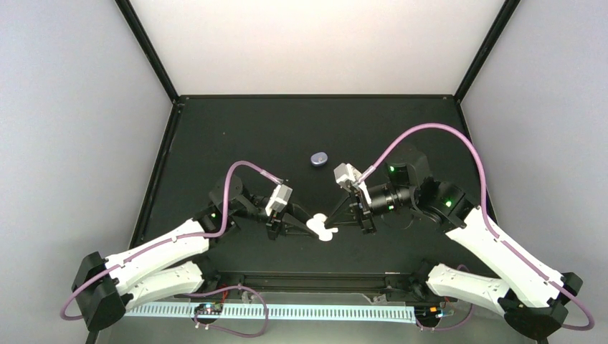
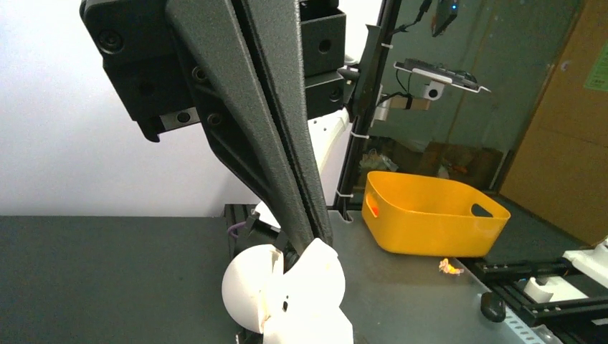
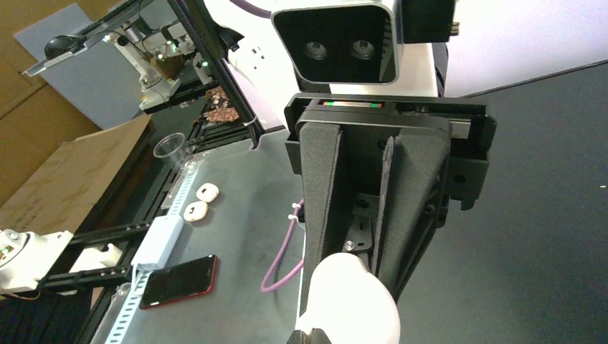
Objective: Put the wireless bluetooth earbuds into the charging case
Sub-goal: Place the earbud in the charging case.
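The white charging case (image 1: 322, 228) lies open between the two arms near the table's front middle. My left gripper (image 1: 308, 225) reaches it from the left. In the left wrist view its fingers (image 2: 287, 193) are shut, tips pinched in the notch between the two halves of the case (image 2: 297, 294). My right gripper (image 1: 337, 219) comes in from the right and is partly open. Its tips are hidden behind the case's rounded white shell (image 3: 351, 301), so I cannot tell whether they pinch anything. The earbuds are hidden or out of view.
A closed lilac-blue case (image 1: 318, 158) sits on the black mat behind the grippers. Off the mat lie a yellow bin (image 2: 430, 215), a red-edged phone (image 3: 179, 281), two small white oval things (image 3: 201, 201) and a clear cup (image 3: 170, 147).
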You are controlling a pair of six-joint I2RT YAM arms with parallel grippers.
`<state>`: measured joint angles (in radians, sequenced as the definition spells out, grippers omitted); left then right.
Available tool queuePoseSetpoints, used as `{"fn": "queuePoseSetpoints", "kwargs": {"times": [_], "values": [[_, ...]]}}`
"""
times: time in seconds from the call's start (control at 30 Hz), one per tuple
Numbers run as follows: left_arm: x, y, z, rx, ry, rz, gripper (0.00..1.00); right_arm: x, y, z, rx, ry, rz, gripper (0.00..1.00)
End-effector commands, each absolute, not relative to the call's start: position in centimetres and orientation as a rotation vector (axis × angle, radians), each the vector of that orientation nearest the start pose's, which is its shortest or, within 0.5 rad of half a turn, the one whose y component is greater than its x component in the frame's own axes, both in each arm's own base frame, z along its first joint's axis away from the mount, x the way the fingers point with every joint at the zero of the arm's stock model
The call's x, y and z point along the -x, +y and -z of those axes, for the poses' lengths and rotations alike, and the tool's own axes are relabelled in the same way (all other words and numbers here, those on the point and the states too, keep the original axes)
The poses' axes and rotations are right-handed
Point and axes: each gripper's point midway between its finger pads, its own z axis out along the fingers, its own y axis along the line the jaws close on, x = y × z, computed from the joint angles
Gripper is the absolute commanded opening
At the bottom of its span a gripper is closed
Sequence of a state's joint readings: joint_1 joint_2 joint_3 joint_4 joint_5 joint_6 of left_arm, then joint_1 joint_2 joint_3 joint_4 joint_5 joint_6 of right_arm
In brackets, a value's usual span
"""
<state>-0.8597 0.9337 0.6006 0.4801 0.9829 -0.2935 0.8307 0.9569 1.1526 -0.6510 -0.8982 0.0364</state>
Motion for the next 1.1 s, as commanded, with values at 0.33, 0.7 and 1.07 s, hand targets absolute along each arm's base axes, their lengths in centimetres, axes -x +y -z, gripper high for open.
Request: {"fn": "queuePoseSetpoints", "kwargs": {"times": [0.33,0.7,1.07], "values": [[-6.9,-30.8,-35.2,-1.297,1.044,1.589,0.02,-7.3,28.5,-35.0,1.407,1.649,-1.395,0.01],[-6.5,-30.9,-35.5,-1.298,1.032,1.653,0.02,-6.7,28.5,-35.3,1.422,1.622,-1.395,0.01],[-6.2,-30.9,-36.1,-1.303,1.007,1.687,0.02,-6.6,28.5,-34.6,1.437,1.643,-1.399,0.01]]}}
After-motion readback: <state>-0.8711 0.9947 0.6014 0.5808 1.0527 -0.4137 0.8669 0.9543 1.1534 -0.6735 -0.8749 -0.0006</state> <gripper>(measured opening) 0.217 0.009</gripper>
